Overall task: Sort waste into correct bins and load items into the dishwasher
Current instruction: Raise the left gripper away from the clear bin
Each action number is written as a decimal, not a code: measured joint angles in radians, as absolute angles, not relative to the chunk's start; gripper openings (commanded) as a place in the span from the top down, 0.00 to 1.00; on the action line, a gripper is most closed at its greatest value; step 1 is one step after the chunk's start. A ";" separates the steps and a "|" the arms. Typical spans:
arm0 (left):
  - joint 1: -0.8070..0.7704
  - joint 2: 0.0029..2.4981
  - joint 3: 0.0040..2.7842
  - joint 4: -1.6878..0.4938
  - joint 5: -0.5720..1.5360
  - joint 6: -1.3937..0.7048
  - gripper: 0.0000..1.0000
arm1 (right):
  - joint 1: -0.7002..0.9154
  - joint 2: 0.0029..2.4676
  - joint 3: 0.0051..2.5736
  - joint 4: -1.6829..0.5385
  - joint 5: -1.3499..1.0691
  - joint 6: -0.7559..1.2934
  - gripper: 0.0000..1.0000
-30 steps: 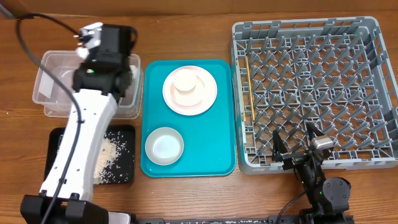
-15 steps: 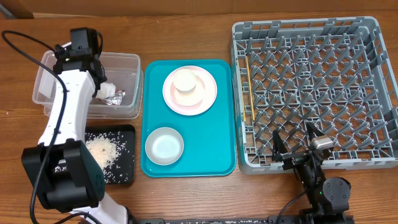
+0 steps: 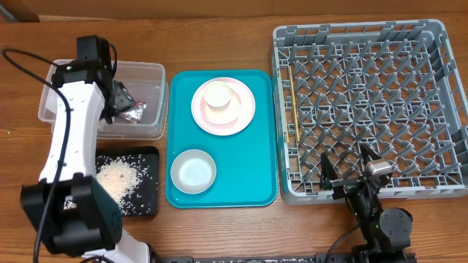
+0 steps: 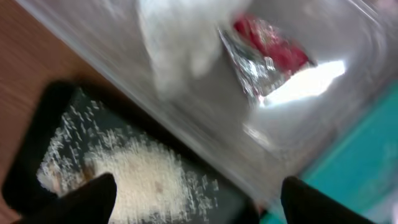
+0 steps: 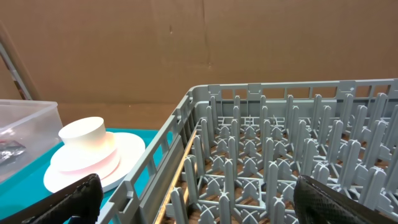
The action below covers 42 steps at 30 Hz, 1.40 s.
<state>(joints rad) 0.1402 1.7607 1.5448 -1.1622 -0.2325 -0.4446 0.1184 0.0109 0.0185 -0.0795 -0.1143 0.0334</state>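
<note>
My left gripper hangs open over the clear bin; in its wrist view the left gripper has nothing between its dark fingers. Beneath it in the bin lie the crumpled white napkin and the red-and-silver foil wrapper. Loose rice is spread in the black bin. A cream cup stands on the pink plate, with a pale bowl nearer the front. My right gripper rests open at the front left corner of the grey dishwasher rack.
Plate, cup and bowl sit on a teal serving tray between the bins and the rack. A thin wooden stick lies along the rack's left side. The left arm's white links stretch over the black bin's left part.
The left gripper has gone from shut to open and let go of the napkin, which now lies in the clear bin. Its arm came down. The right arm has not moved.
</note>
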 measured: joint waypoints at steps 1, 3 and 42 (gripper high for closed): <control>0.137 1.748 1.546 -1.207 -0.182 -0.442 0.16 | 0.118 0.011 0.019 -0.079 -0.115 0.034 0.00; 0.130 1.727 1.547 -1.284 -0.079 -0.425 0.20 | 0.118 0.011 0.019 -0.079 -0.114 0.033 0.00; -0.384 1.711 1.355 -0.871 0.173 -0.422 0.23 | 0.118 0.011 0.019 -0.080 -0.114 0.034 0.00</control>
